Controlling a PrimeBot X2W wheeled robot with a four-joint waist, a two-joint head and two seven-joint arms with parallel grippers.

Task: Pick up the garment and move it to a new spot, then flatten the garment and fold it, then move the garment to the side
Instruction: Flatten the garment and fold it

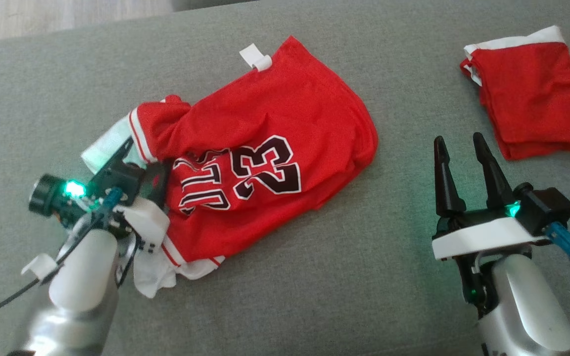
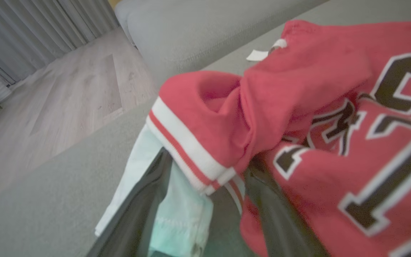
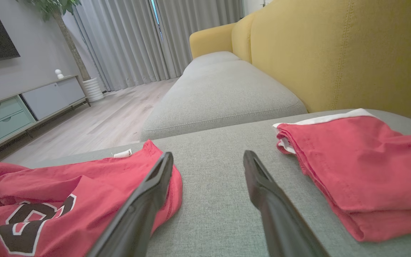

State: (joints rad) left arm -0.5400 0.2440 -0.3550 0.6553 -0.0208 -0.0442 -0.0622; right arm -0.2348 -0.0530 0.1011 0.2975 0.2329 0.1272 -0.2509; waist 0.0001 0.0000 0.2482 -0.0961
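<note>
While red shirt (image 1: 265,148) lies bunched on gray couch (image 1: 314,296), we see left claw (image 2: 209,160) apart around its striped edge; right claw (image 1: 458,141) apart too, near folded red cloth (image 1: 537,99).

1. The right finger (image 2: 277,214) of the left gripper (image 2: 209,167) runs under the jersey (image 2: 298,107), so its tip is hidden.
2. Right of that gripper, the jersey's lettering (image 2: 387,167) is blurred and cut off.
3. Right of the right gripper (image 1: 458,139), the folded red cloth (image 1: 537,94) runs past the picture's edge.
</note>
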